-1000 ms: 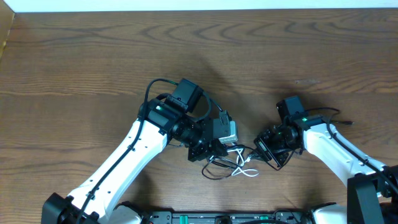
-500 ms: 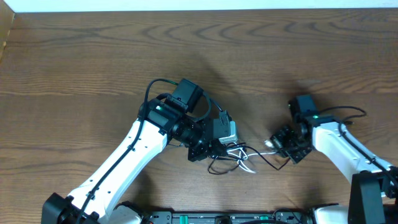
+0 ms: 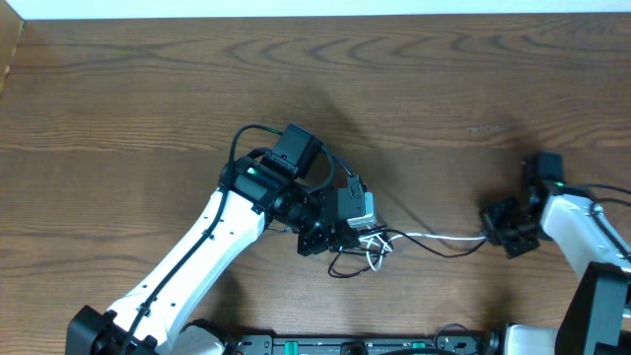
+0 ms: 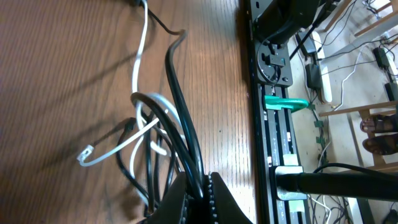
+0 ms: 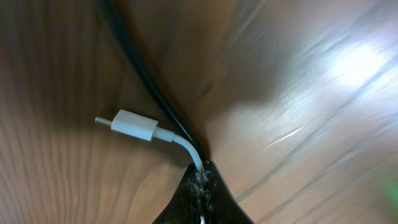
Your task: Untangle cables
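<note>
Above the wooden table (image 3: 148, 99) hang the cables (image 3: 360, 254), bunched just beside the left gripper (image 3: 340, 237), which is pinching black cables (image 4: 180, 124). Well right of the left gripper, the right gripper (image 3: 498, 229) is squeezing the white cable (image 3: 444, 237), stretched straight between them, and possibly a black one too.

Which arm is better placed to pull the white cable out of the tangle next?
Probably right. The right gripper is shut on the white cable near its plug, away from the tangle; the left gripper clamps the black cables at the tangle.
</note>
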Controlling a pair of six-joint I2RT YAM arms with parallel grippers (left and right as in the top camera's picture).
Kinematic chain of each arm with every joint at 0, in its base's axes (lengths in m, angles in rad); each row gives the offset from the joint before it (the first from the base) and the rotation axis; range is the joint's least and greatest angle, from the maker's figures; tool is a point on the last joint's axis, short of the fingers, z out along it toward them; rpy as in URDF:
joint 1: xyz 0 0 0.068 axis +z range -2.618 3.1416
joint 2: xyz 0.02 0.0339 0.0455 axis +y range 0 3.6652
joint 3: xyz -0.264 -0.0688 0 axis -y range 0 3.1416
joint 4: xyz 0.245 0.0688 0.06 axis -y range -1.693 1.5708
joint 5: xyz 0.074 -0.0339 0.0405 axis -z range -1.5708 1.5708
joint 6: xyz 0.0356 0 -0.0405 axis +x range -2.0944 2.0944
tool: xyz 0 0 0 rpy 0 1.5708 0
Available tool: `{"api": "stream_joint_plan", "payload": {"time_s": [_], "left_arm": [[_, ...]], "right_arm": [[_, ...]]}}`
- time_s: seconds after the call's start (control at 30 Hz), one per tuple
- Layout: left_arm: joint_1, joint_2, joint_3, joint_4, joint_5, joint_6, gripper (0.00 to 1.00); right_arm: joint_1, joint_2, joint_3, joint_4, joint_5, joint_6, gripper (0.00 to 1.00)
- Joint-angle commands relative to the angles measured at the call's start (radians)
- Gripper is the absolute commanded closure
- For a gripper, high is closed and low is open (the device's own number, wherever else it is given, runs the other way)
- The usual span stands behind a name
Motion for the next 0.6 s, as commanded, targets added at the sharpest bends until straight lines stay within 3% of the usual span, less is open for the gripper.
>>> {"api": "stream_joint_plan", "payload": {"time_s": [0.0, 0.57], "left_arm": [[0.000, 0.006, -0.002, -0.006, 0.003, 0.017, 0.93], [0.000, 0.006, -0.002, -0.012, -0.018, 0.017, 0.93]], "right_arm": [[-0.080, 0.006, -0.001, -0.006, 0.058, -0.048, 0.99], [-0.264, 0.006, -0.001, 0.005, 0.225, -0.073, 0.99]]}}
